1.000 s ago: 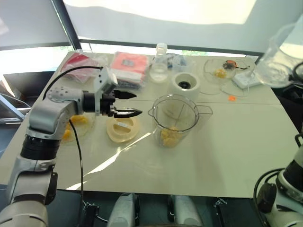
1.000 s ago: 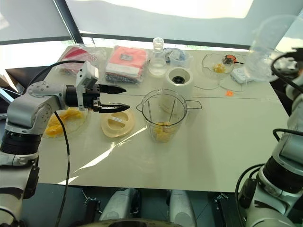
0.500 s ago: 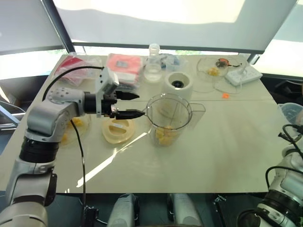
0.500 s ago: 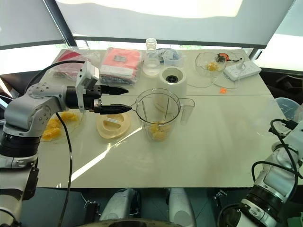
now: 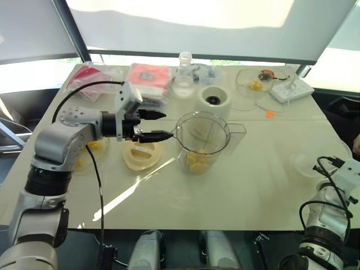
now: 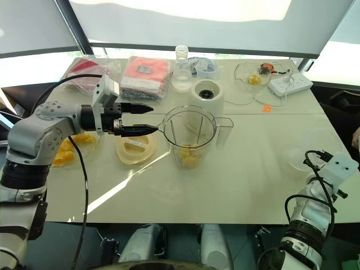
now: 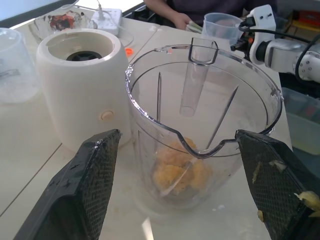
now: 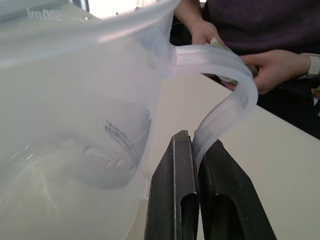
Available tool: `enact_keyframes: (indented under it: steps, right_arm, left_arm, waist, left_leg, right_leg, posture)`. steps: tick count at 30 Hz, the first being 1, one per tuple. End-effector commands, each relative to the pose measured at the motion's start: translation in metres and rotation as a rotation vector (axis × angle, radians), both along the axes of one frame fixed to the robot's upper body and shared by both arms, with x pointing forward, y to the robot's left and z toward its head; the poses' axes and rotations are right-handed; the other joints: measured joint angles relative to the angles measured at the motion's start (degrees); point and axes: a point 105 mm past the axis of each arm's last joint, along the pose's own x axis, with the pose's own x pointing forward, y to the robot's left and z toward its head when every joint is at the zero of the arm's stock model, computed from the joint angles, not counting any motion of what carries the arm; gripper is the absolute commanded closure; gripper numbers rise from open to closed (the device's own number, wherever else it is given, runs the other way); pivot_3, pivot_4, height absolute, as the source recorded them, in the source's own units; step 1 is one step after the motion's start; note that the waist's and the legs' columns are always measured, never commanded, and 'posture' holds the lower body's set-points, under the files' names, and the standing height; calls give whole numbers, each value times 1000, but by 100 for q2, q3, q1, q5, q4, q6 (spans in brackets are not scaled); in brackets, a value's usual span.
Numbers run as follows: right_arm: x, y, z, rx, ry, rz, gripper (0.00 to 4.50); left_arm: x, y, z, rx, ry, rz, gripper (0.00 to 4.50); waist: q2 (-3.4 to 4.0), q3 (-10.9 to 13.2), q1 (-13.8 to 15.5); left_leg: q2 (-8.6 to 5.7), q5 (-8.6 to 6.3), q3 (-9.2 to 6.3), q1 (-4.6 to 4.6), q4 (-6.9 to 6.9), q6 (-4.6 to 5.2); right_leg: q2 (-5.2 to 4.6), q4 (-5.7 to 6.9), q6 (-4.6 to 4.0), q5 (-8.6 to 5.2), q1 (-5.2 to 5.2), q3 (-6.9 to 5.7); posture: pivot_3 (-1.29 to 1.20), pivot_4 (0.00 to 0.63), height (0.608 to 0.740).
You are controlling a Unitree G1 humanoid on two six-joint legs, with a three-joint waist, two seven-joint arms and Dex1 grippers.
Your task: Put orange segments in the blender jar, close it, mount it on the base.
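Down at the near right edge of the table, the right gripper (image 8: 197, 150) has its fingers pinched tight on the thin handle of a frosted plastic measuring cup (image 6: 310, 147). A second ago that cup was way up high on the right, half a second ago it was halfway down, and now it's low by the table edge, so it's basically being parked out of the way. My read: whatever the cup was for is done, and the right arm is about to be free.

Mid-table, the blender jar (image 5: 203, 140) stands upright with a pile of orange segments (image 7: 177, 171) at the bottom, so the filling looks mostly handled. The left gripper (image 5: 153, 125) hovers just left of the jar's rim, fingers spread wide, holding nothing; it's barely budged since the earlier frames. Right under it lies the pale-yellow lid (image 5: 143, 155), still flat on the table, so closing isn't done yet.

Just behind the jar sits the white base (image 5: 213, 101), socket up, nothing mounted. Farther back there's a small clear bottle (image 5: 184, 81) and a glass bowl (image 5: 258, 80).
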Motion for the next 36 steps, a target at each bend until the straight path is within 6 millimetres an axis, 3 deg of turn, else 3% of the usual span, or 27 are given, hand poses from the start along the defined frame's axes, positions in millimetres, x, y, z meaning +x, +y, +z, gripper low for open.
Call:
enact_keyframes:
  steps: [1,4,12,13,21,29,33,36]
  right_arm:
    - [-2,-6,12,-46,-28,-23,4461]
    - [-5,-5,7,-38,-18,-35,4461]
    - [-13,-5,6,-58,-1,-52,404]
    - [-13,-5,6,-67,4,-49,54]
    - [-31,-5,13,-134,33,-69,54]
    - [-49,8,30,-173,13,-48,54]
    - [-54,32,62,-247,-80,82,54]
    - [-49,45,69,-229,-107,162,54]
  left_arm:
    - [-3,-3,10,-12,-42,-17,671]
    - [0,-3,6,-4,-38,-8,671]
    - [2,-2,5,9,-40,-7,671]
    - [2,-2,4,9,-40,-8,671]
    - [4,-4,3,10,-38,-12,671]
    - [7,-2,0,21,-35,-6,671]
    - [11,5,1,23,-35,17,671]
    - [13,4,-4,31,-23,9,671]
  waist:
    - [0,0,0]
    - [0,0,0]
    - [0,0,0]
    - [-1,-1,-8]
    - [-1,0,18]
    - [0,-1,18]
    - [2,-1,31]
    - [-1,-2,1]
  left_leg:
    - [0,0,0,0,0,0]
    - [0,0,1,0,0,0]
    - [0,0,0,0,0,0]
    - [0,0,0,0,0,0]
    - [1,0,-2,-1,-1,0]
    - [1,0,-3,-1,-1,0]
    - [3,0,-6,-2,-3,0]
    - [3,0,1,0,0,0]
  right_leg:
    - [0,0,0,0,0,0]
    - [0,0,0,0,0,0]
    - [0,-2,0,0,0,0]
    - [0,-2,0,0,0,0]
    - [1,-3,0,-1,1,0]
    - [0,-3,0,-1,0,0]
    - [2,-3,1,-2,-1,-1]
    - [0,-7,1,-2,2,1]
  posture:
    - [0,150,740]
    - [0,150,740]
    - [0,150,740]
    - [0,150,740]
    - [0,150,740]
    - [0,150,740]
    - [0,150,740]
    - [0,150,740]
